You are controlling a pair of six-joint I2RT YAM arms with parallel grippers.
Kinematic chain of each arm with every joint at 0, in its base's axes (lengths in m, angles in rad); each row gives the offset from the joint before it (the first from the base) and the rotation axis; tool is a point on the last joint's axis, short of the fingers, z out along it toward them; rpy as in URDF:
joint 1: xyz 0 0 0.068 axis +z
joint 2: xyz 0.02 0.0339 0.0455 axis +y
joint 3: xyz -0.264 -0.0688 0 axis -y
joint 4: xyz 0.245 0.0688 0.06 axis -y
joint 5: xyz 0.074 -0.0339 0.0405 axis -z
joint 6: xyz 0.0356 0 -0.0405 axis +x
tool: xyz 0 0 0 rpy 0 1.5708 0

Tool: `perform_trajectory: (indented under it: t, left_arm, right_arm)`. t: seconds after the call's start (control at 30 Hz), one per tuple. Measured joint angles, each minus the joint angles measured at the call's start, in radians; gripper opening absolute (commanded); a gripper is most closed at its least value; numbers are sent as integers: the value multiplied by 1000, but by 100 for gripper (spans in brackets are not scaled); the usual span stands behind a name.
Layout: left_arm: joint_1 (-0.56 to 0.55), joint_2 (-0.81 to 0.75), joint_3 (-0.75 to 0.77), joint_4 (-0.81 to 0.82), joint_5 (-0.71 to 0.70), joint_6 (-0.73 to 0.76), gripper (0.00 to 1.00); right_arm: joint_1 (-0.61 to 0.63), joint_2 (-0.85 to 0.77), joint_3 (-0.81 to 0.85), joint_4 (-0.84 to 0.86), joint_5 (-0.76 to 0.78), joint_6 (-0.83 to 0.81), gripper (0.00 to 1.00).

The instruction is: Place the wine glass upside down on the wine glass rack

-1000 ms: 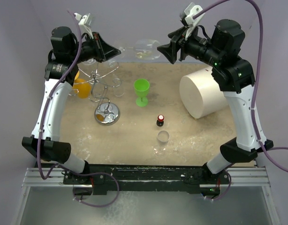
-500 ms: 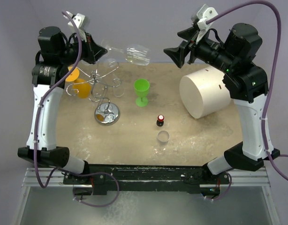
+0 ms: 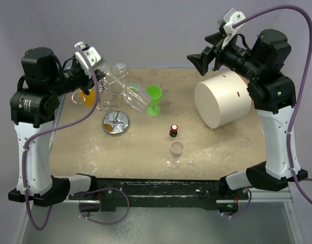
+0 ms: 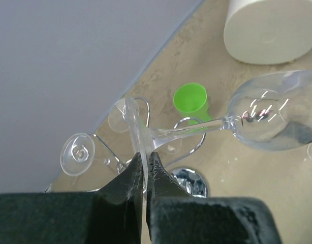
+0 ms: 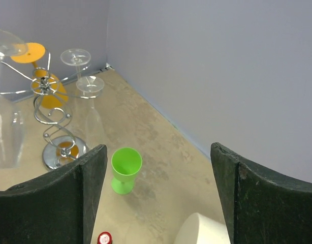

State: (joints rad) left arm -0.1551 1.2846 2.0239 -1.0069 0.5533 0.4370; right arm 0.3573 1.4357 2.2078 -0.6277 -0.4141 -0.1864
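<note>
Left end effector (image 4: 145, 158) pinches the foot of the clear stemmed wine glass (image 4: 268, 119), bowl tipped down-right above the silver wire wine glass rack (image 4: 189, 181), far left. Foot grip presumably leaves the stem free for hanging. Right end effector (image 5: 158, 148) spread, empty.

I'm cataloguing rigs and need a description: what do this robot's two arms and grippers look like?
The left arm and right arm have white link shells with black motor housings at the joints. A purple cable runs along each arm to a small white camera mount at the wrist. The left gripper and right gripper have matte black, wedge-shaped fingers.
</note>
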Motion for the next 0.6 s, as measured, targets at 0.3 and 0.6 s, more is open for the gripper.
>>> perform_trajectory:
  t: [0.3, 0.6]
  left_arm:
    - [-5, -114, -57, -190, -51, 257, 0]
    - [15, -212, -135, -332, -241, 475, 0]
  right_arm:
    - [-77, -49, -144, 51, -27, 24, 94]
    - [-96, -97, -241, 74, -26, 17, 95]
